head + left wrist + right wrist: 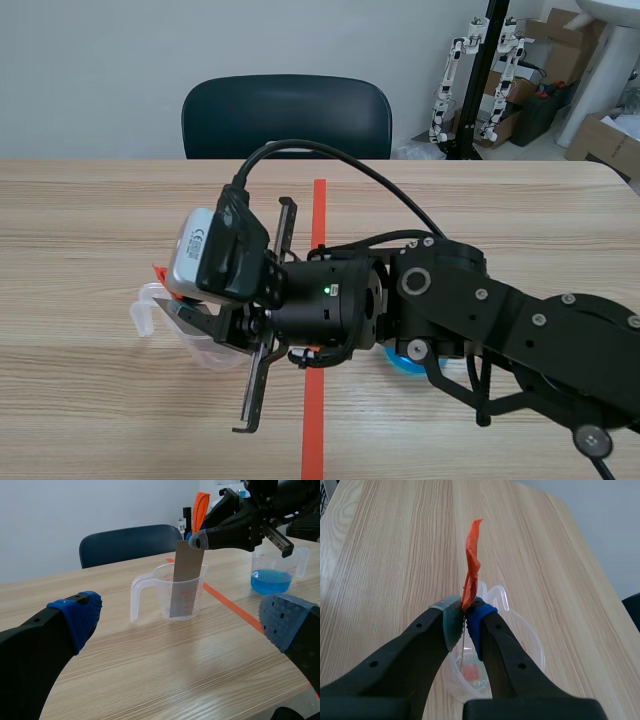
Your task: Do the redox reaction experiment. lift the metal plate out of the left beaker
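Observation:
The clear left beaker [150, 587] stands on the table ahead of my open left gripper [181, 617], whose blue pads [75, 612] are wide apart with nothing between them. A grey metal plate [186, 582] stands upright inside that beaker, its lower end still below the rim. My right gripper [200, 540] is shut on the plate's top edge, where an orange tag [200, 507] sticks up. From the right wrist the plate [464, 642] shows edge-on between the shut fingers, with the orange tag [472, 565] above and the beaker [530, 650] beneath. In the scene view the right arm hides most of the beaker [150, 312].
A second beaker with blue liquid [271, 580] stands to the right of the orange-red tape line [235, 607], partly under the right arm [520, 330]. A dark chair [287, 115] is at the table's far edge. My left arm is out of the scene view.

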`<action>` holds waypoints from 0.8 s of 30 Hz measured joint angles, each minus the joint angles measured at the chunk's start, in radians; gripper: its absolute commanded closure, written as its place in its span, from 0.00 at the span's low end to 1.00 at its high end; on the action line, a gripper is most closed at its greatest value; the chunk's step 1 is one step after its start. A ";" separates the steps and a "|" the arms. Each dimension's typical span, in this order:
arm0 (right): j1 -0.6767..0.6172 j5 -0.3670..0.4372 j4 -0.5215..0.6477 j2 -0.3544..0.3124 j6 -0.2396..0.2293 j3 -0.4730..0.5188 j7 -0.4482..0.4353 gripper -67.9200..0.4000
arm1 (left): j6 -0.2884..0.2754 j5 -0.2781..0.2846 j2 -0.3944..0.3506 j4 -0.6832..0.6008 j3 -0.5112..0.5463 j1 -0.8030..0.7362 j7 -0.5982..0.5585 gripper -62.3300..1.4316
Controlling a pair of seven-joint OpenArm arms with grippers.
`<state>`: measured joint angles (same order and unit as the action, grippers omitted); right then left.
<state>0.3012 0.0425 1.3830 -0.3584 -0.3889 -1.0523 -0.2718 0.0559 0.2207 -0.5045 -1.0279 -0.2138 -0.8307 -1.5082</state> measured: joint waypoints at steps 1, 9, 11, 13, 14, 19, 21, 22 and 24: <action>0.000 0.028 0.000 0.001 0.000 0.008 0.017 0.98 | 0.000 0.000 0.000 0.000 0.000 0.000 0.000 0.00; 0.016 0.227 0.000 -0.002 -0.001 0.075 0.149 0.98 | 0.000 0.000 0.000 0.000 0.000 0.000 0.000 0.00; 0.036 0.286 0.000 -0.002 -0.005 0.075 0.181 0.98 | 0.000 0.000 0.000 0.000 0.000 0.000 0.000 0.00; 0.062 0.351 0.000 -0.001 -0.005 0.075 0.219 0.98 | 0.000 0.000 0.000 0.000 0.000 0.000 0.000 0.00; 0.076 0.374 0.001 0.000 -0.008 0.075 0.235 0.98 | 0.000 0.000 0.000 0.000 0.000 0.000 0.000 0.00; 0.138 0.506 0.023 0.001 -0.038 0.075 0.341 0.98 | 0.000 0.000 0.000 0.000 0.000 0.000 0.000 0.00; 0.155 0.552 0.043 0.000 -0.042 0.075 0.379 0.98 | 0.000 0.000 0.000 0.000 0.000 0.000 0.000 0.00; 0.165 0.578 0.057 0.000 -0.046 0.075 0.402 0.98 | 0.000 0.000 0.000 0.000 0.000 0.000 0.000 0.00; 0.185 0.620 0.083 0.001 -0.046 0.075 0.448 0.98 | 0.000 0.000 0.000 0.000 0.000 0.000 0.000 0.00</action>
<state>0.4862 0.6624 1.4658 -0.3576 -0.4347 -0.9775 0.1764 0.0559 0.2207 -0.5045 -1.0279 -0.2138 -0.8307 -1.5082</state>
